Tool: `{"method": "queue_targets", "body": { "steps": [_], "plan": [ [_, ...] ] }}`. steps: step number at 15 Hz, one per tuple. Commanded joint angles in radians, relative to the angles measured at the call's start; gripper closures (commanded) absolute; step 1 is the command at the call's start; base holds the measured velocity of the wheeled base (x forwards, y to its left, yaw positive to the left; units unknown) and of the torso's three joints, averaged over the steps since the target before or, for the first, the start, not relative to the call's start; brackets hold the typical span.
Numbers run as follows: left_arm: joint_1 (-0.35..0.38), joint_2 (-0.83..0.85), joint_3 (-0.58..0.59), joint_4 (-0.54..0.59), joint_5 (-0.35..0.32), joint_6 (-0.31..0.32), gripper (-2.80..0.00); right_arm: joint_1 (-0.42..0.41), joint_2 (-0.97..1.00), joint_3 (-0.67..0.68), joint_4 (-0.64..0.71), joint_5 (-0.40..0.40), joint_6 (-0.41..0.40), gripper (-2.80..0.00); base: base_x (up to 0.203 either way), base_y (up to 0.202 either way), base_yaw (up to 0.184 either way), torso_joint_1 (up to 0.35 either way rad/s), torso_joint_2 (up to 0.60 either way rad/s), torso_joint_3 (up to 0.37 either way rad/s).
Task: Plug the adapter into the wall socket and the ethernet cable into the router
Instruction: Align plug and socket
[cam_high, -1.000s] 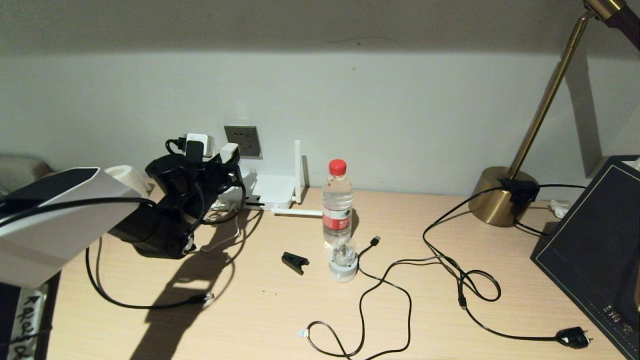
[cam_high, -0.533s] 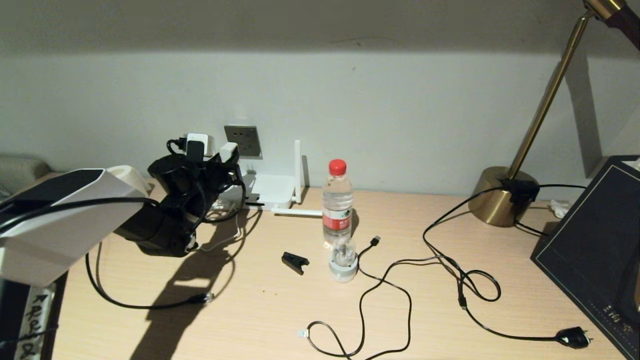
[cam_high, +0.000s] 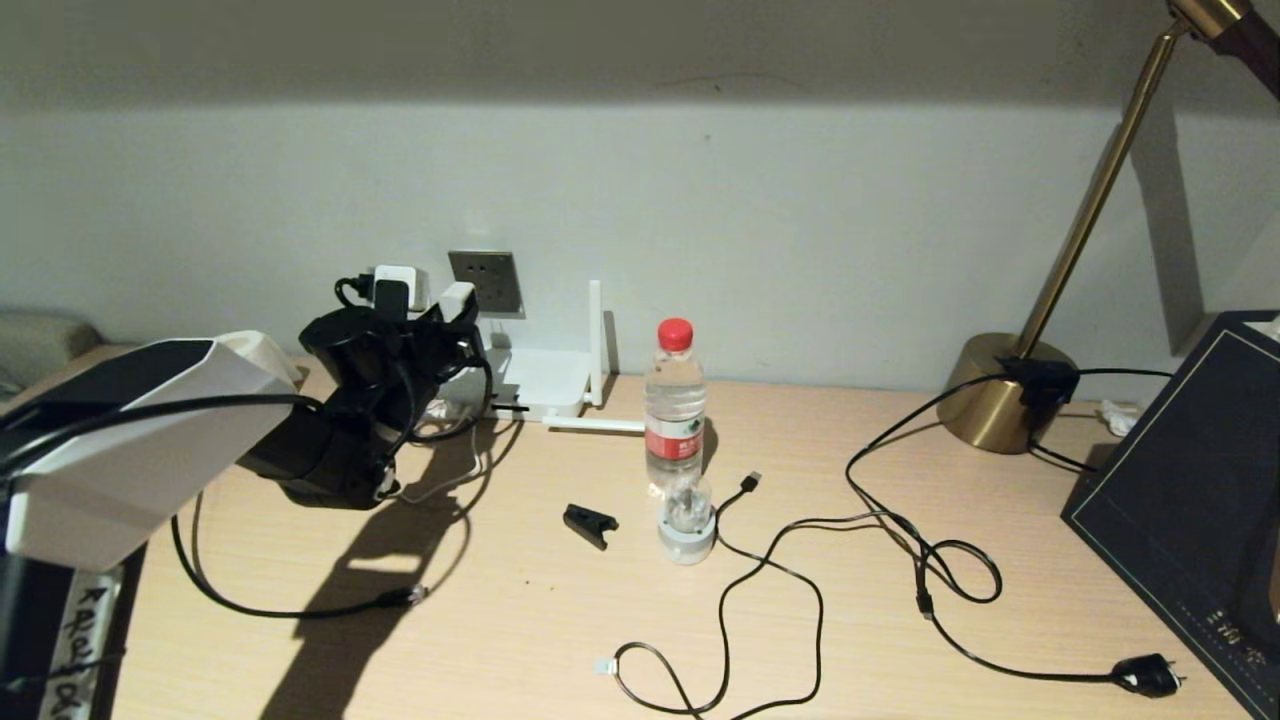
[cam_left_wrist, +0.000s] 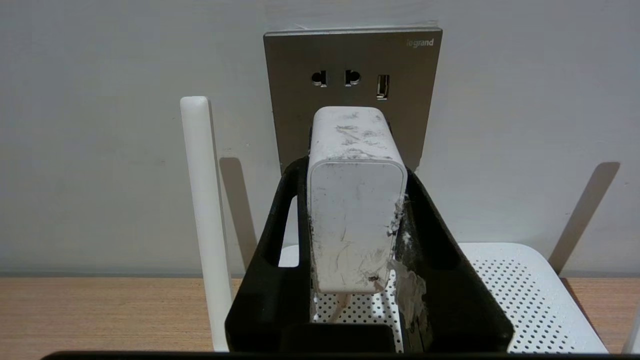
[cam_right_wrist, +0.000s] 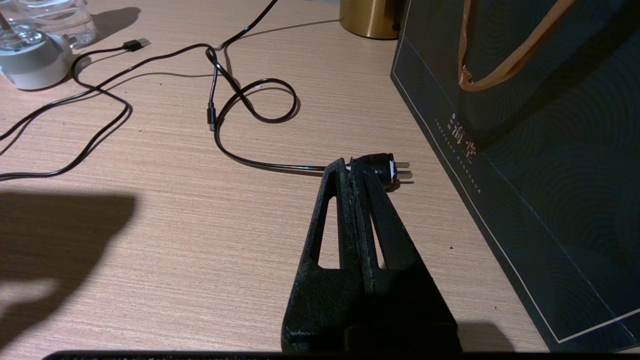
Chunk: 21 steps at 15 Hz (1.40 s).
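My left gripper (cam_left_wrist: 355, 170) is shut on the white adapter (cam_left_wrist: 355, 200), one black finger on each side. The adapter's front end sits close against the lower half of the grey wall socket (cam_left_wrist: 350, 60); its prongs are hidden. In the head view the adapter (cam_high: 457, 300) is at the lower left of the wall socket (cam_high: 485, 281). The white router (cam_high: 545, 385) lies below the socket against the wall, and its perforated top (cam_left_wrist: 525, 295) shows under my fingers. The black ethernet cable (cam_high: 250, 608) lies loose on the desk, its plug (cam_high: 415, 594) free. My right gripper (cam_right_wrist: 350, 167) is shut and empty.
A water bottle (cam_high: 675, 400), a small grey device (cam_high: 686, 520) and a black clip (cam_high: 590, 525) stand mid-desk. Black cords trail right to a mains plug (cam_high: 1148, 675), just beyond my right fingertips. A brass lamp base (cam_high: 1000, 390) and a dark bag (cam_high: 1190, 500) are at the right. My left wrist camera sits left of the socket.
My left arm has edged slightly toward the wall with the adapter still held. Everything on the desk lies as before.
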<state>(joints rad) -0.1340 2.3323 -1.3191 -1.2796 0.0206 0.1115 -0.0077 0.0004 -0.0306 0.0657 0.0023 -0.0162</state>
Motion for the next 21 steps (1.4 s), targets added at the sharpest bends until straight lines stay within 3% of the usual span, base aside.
{"method": "queue_targets", "body": {
  "steps": [1,21],
  "plan": [
    [0.0,0.013,-0.019,-0.006,0.001,0.0,0.0,0.0,0.001,0.0,0.0,0.001,-0.001,0.0,0.0,0.0,0.0,0.0,0.0,0.0],
    [-0.009,0.059,-0.111,0.006,0.002,-0.002,0.0,0.0,0.001,0.0,0.0,0.001,-0.001,0.0,0.0,0.0,0.0,0.0,0.0,0.0]
  ]
}}
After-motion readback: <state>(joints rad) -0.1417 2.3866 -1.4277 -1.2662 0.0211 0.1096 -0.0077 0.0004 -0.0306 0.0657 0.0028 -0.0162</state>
